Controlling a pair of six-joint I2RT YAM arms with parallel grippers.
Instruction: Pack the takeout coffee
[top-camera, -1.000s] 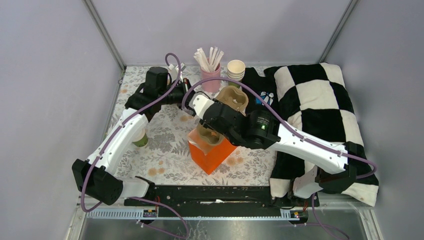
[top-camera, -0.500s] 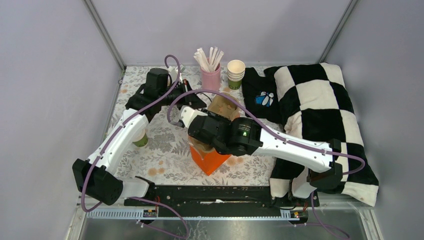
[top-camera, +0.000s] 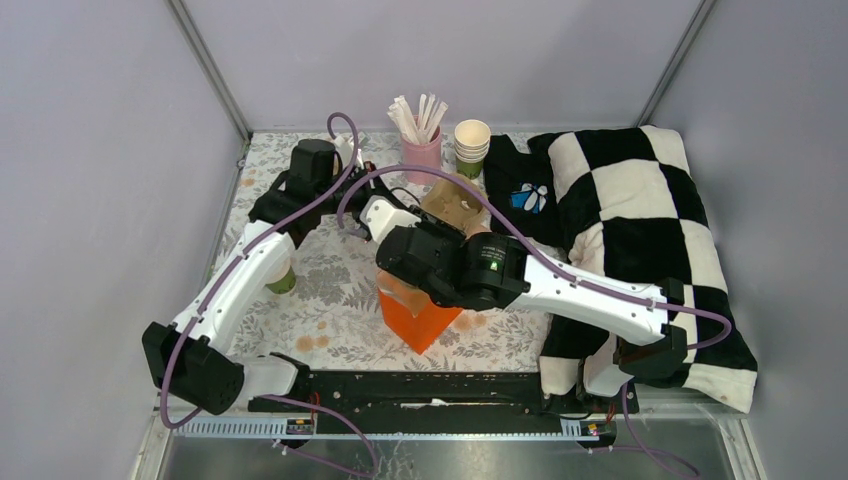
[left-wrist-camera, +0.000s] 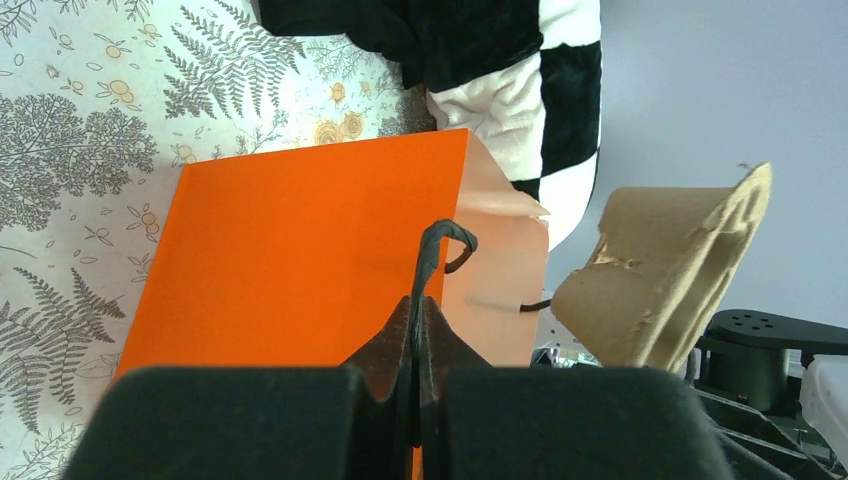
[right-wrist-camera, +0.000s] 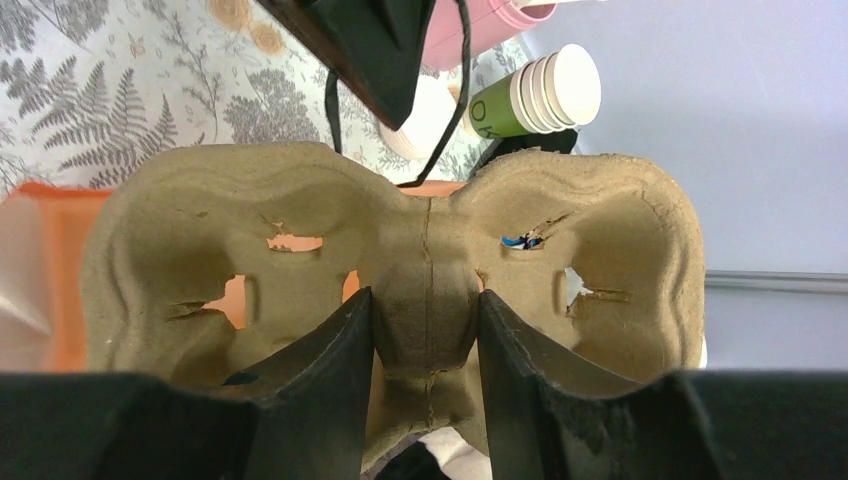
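left gripper: pinching cord handle of orange bag | right gripper: clamping centre ridge of cup carrier, over bag | green cup: on floral table, beside left arm, apart from carrier

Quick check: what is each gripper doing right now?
Left gripper: closed on the black cord handle of the orange bag.
Right gripper: clamped on the cardboard cup carrier, at its middle.

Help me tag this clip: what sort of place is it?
Likely a robot test cell staged as a coffee counter: plain grey walls, a stack of paper cups, a pulp cup carrier, an orange bag.
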